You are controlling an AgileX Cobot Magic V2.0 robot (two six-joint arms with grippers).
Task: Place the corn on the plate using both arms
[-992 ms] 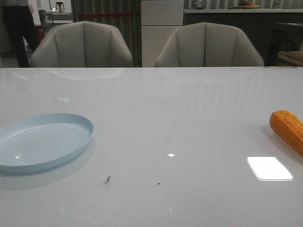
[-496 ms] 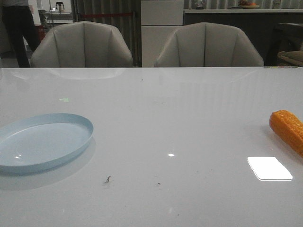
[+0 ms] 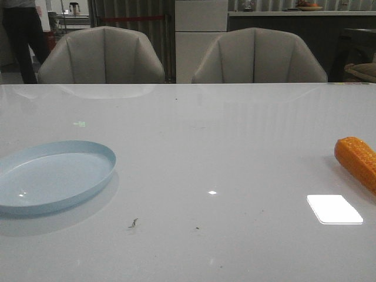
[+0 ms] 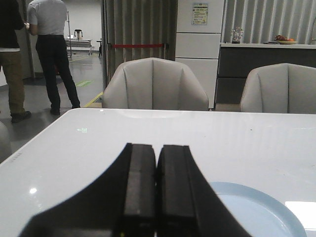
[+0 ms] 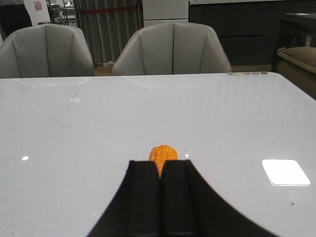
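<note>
Both pincers are pressed together, empty: right gripper (image 5: pixel 159 197) in front of the corn (image 3: pixel 357 161) on the table's (image 3: pixel 223 153) right side, left gripper (image 4: pixel 157 192) by the plate (image 3: pixel 53 176). Nothing seems started; the right must spread first, then reach.

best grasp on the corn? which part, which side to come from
Probably the middle of the corn, pinched across its width from above. It lies flat on the table, tapered, one end pointing at the right end effector, so the ends are narrower. That end effector is shut and must open first.
</note>
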